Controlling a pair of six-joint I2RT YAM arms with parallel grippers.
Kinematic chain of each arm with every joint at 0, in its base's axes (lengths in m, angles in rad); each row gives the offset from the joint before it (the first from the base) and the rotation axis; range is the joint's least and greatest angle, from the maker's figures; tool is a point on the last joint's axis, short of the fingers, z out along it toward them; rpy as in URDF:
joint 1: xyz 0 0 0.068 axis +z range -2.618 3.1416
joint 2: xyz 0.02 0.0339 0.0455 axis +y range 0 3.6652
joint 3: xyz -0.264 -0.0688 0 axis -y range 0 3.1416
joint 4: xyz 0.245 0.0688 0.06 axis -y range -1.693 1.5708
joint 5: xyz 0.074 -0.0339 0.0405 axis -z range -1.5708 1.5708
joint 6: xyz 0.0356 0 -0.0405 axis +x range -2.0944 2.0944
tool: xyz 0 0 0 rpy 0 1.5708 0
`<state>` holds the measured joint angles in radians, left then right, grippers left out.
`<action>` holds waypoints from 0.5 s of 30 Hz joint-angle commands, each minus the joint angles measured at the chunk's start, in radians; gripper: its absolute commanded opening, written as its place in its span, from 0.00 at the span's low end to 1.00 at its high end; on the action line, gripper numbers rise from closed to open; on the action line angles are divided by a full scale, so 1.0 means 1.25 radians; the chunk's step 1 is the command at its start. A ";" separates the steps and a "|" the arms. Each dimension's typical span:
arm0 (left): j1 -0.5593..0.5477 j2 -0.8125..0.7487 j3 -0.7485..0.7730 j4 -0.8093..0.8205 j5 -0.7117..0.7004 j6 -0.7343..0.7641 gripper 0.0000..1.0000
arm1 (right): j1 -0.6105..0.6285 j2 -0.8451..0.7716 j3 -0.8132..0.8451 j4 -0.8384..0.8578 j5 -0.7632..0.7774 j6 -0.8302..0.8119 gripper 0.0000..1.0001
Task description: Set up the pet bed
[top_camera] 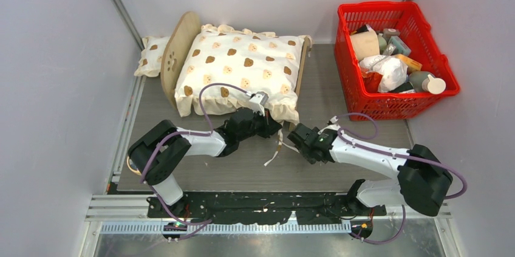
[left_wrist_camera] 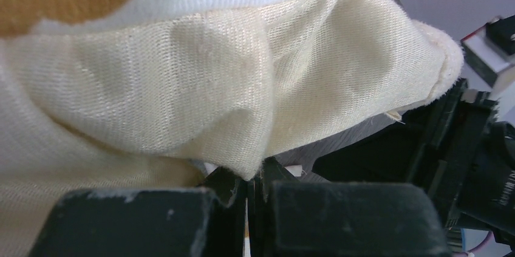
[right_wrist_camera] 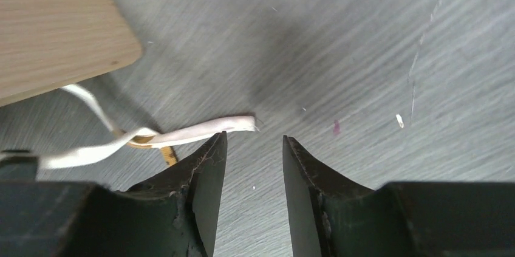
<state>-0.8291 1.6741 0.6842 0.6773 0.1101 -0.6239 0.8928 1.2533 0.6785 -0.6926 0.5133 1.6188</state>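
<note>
The light-wood pet bed (top_camera: 175, 51) stands at the back left, its arched headboard with the paw cutout on the left. The cream bear-print cushion (top_camera: 243, 65) lies on it and hides the base. My left gripper (top_camera: 274, 127) is shut on a white tie ribbon by the cushion's near ruffled corner (left_wrist_camera: 255, 147). My right gripper (top_camera: 299, 135) is open and empty, low over the table, just right of the left one. The ribbon's loose end lies by its left finger (right_wrist_camera: 203, 166), below a corner of the bed frame (right_wrist_camera: 54, 32).
A small bear-print pillow (top_camera: 150, 55) lies behind the headboard against the left wall. A red basket (top_camera: 392, 96) full of several items stands at the back right. The ribbon's loose end (top_camera: 272, 154) trails on the grey table between the grippers.
</note>
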 commanded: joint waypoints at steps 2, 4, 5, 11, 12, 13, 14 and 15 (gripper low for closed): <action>0.004 0.007 0.004 0.035 0.015 -0.003 0.00 | -0.023 0.021 -0.005 -0.013 -0.115 0.167 0.45; 0.004 0.010 0.001 0.040 0.015 -0.005 0.00 | -0.036 0.025 -0.001 -0.001 -0.118 0.184 0.47; 0.004 0.011 -0.001 0.045 0.016 -0.007 0.00 | -0.044 0.028 0.007 -0.002 -0.119 0.190 0.48; 0.004 0.018 -0.006 0.061 0.018 -0.008 0.00 | -0.066 0.061 0.032 -0.041 -0.153 0.253 0.48; 0.004 0.020 -0.006 0.064 0.019 -0.008 0.00 | -0.072 0.075 0.032 -0.026 -0.156 0.254 0.48; 0.004 0.022 -0.006 0.066 0.020 -0.009 0.00 | -0.074 0.082 0.033 -0.017 -0.160 0.254 0.48; 0.004 0.024 -0.008 0.068 0.020 -0.009 0.00 | -0.080 0.099 0.038 -0.004 -0.163 0.252 0.48; 0.005 0.026 -0.010 0.070 0.017 -0.007 0.00 | -0.084 0.108 0.042 0.001 -0.170 0.245 0.48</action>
<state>-0.8291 1.6909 0.6819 0.7074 0.1184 -0.6285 0.8043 1.3479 0.6899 -0.7090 0.3241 1.8771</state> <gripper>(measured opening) 0.016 0.482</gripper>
